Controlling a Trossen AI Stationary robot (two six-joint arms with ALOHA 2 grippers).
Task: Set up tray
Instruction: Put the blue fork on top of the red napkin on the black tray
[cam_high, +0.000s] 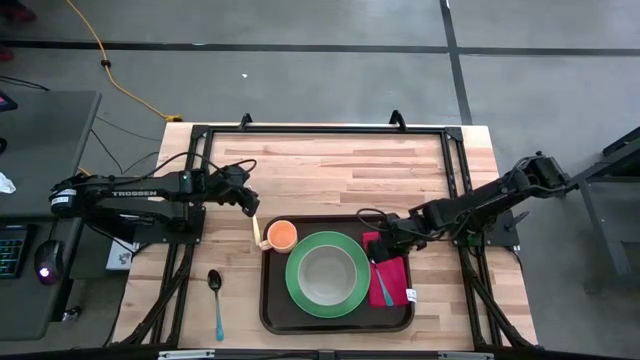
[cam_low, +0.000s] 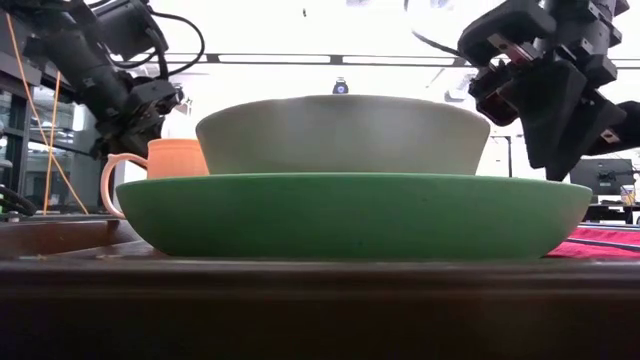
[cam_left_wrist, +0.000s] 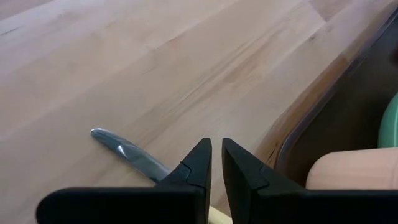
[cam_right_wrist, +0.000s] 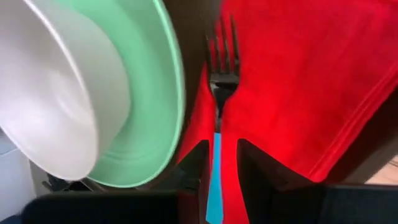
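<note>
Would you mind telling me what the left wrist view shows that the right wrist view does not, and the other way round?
Only the left wrist view shows a knife lying on the bare wooden table just ahead of the left claw, and the orange cup inside the tray.

Only the right wrist view shows a blue-handled fork lying on the magenta napkin between the right claw's fingers, and the white bowl.

Both show the green plate and the dark brown tray.

On the wooden counter (cam_high: 340, 170): one dark brown plastic tray (cam_high: 272, 300), one round green plate (cam_high: 295, 275), one pale bowl (cam_high: 328, 275), one orange mug (cam_high: 282, 236), one magenta napkin (cam_high: 396, 272), one blue-handled fork (cam_high: 383, 288), one blue-handled spoon (cam_high: 216, 300), one pale-handled knife (cam_high: 256, 232).
</note>
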